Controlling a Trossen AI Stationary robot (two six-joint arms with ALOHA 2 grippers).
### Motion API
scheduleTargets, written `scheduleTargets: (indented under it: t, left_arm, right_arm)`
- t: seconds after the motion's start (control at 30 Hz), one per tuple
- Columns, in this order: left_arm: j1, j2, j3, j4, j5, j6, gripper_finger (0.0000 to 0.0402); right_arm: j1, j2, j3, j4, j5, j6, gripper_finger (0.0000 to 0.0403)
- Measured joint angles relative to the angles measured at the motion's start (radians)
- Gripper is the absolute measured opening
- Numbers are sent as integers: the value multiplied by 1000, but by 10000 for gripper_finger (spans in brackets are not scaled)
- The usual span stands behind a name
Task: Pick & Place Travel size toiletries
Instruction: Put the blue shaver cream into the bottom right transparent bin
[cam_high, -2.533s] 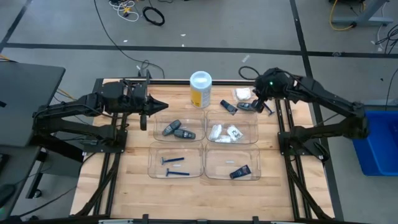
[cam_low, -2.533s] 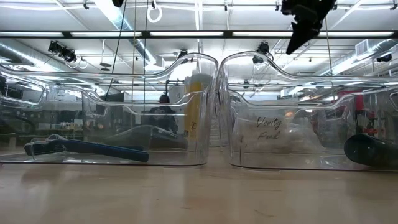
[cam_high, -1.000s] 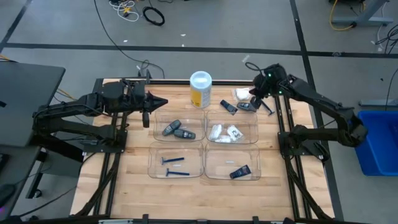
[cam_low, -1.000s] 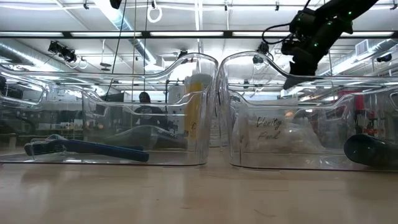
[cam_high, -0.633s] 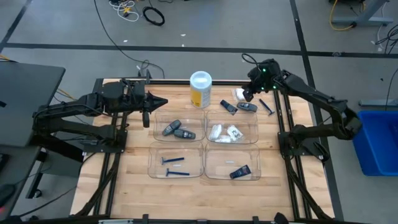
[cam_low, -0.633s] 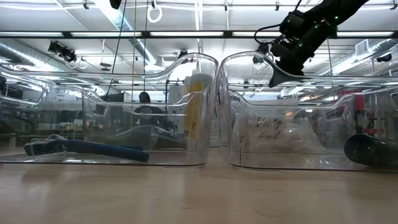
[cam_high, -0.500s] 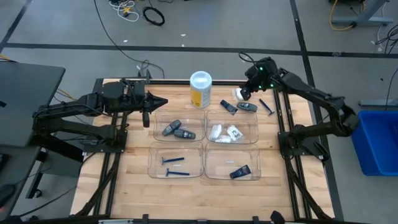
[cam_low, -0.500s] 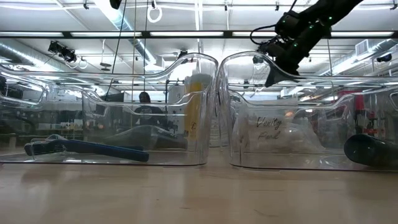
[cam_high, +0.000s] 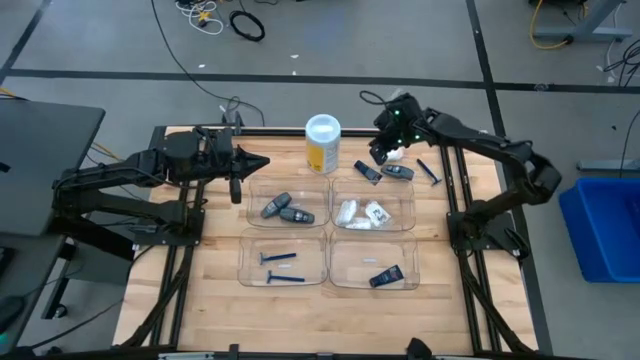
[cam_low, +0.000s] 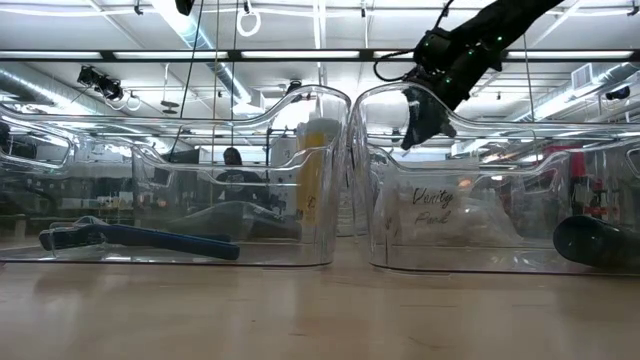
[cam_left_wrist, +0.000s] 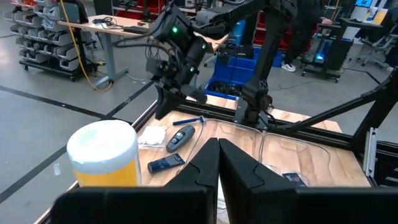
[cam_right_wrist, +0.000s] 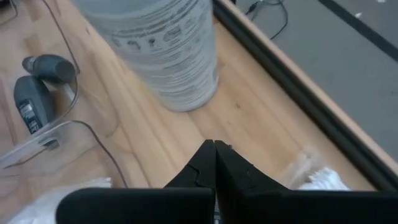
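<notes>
Black fingers on both my grippers are pinched fully together, nothing held in either.

High view: my right gripper (cam_high: 380, 152) hangs over the far edge of the table, above a white packet (cam_high: 392, 153) it partly hides. A dark tube (cam_high: 366, 171), a grey stick (cam_high: 397, 172) and a blue razor (cam_high: 429, 172) lie loose beside it. My left gripper (cam_high: 234, 190) waits by the far left tray (cam_high: 256, 185), which holds two grey sticks (cam_high: 284, 209).

Low view: my right gripper (cam_low: 412, 132) hangs tips down behind the clear tray walls; stuff inside them is warped and hard to read.

Left wrist view: my closed fingers (cam_left_wrist: 215, 163) point past the yellow canister (cam_left_wrist: 104, 153) at the loose items.

Right wrist view: closed fingertips (cam_right_wrist: 214, 155) sit over bare wood near the canister; the white packet (cam_right_wrist: 322, 178) is cut off at the edge.
</notes>
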Motion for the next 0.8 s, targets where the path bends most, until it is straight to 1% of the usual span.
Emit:
scheduleTargets:
  t: [0.23,0.4,0.57,0.67,0.8]
  left_arm:
    - [0,0,0,0,0,0,5]
    - [0,0,0,0,0,0,15]
    - [0,0,0,0,0,0,8]
    - [0,0,0,0,0,-1,5]
    - [0,0,0,0,0,-3,14]
  right_arm:
    - [39,59,0,54,9,84,0]
    - [57,81,0,90,11,117,0]
    - [59,111,2,112,58,156,2]
    - [58,131,2,117,68,154,17]
    - [58,156,2,115,61,113,55]
